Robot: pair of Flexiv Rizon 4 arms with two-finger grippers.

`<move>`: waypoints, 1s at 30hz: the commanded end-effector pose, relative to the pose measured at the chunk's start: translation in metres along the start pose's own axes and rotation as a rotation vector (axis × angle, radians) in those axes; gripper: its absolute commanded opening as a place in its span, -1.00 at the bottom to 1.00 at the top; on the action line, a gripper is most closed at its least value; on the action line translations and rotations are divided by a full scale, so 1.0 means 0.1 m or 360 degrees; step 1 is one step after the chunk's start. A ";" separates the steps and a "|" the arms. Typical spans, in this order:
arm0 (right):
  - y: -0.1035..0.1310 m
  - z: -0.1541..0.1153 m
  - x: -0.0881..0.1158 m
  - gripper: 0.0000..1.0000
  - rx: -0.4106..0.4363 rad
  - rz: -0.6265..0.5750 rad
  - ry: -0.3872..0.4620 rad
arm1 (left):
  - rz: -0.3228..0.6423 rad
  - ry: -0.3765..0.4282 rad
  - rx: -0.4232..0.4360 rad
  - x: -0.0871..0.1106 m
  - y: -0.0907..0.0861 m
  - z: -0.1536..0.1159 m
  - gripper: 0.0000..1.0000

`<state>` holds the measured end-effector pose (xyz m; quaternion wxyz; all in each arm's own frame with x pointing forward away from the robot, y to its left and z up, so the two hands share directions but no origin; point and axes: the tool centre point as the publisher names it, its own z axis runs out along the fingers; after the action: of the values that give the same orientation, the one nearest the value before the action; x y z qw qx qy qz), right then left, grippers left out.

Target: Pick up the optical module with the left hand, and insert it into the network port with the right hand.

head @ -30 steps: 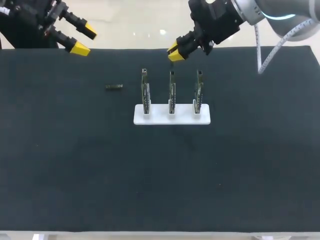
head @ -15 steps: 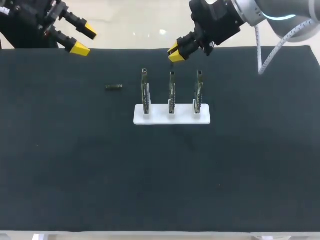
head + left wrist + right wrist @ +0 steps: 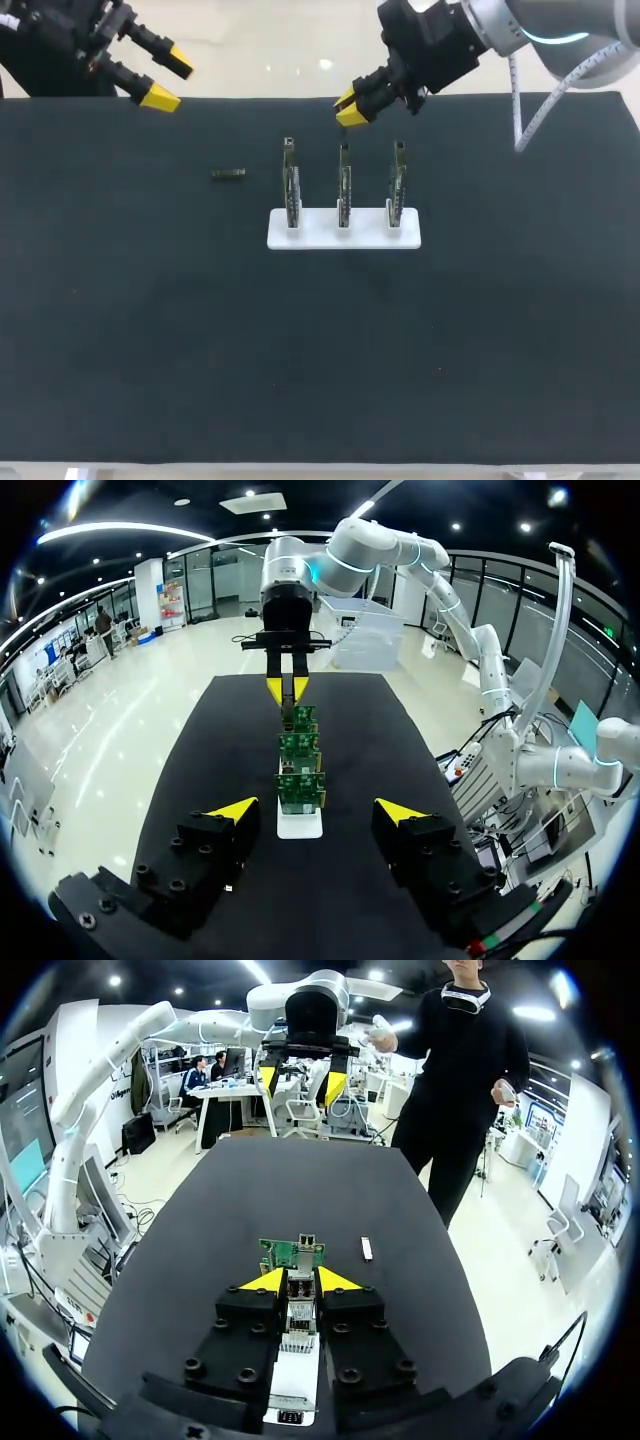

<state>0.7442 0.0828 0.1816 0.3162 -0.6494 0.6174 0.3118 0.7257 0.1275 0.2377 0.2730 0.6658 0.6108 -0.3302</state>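
L hand point(image 3: 168, 80) wide open, empty, over table's point(image 3: 120, 330) far-left corner. Optical module point(image 3: 228, 173) lies flat nearby, just beside boards point(image 3: 343, 190) in white holder point(image 3: 343, 238). R hand point(image 3: 348, 107) narrow, holding small thing, above mid board. Risk: small flat module skids/tilts w/ off-centre pinch. R wrist view shows module; L wrist doesn't.

I have open desk point(image 3: 120, 320) around the optical module point(image 3: 228, 173); at its 3 o'clock three upright circuit boards point(image 3: 343, 190) in a white holder point(image 3: 320, 236) bar the way.
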 end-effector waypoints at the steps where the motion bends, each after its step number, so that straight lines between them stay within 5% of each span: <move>1: -0.01 0.01 0.01 -1.00 0.0005 -0.0004 -0.0004 | -0.0002 0.0005 0.0001 0.00 0.00 0.00 1.00; 30: 0.00 0.04 0.08 -1.00 -0.0002 -0.0012 -0.0019 | -0.0002 0.0005 0.0001 0.00 0.00 0.00 1.00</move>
<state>0.7450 0.0819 0.1766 0.3190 -0.6503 0.6138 0.3141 0.7257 0.1275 0.2377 0.2730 0.6659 0.6108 -0.3302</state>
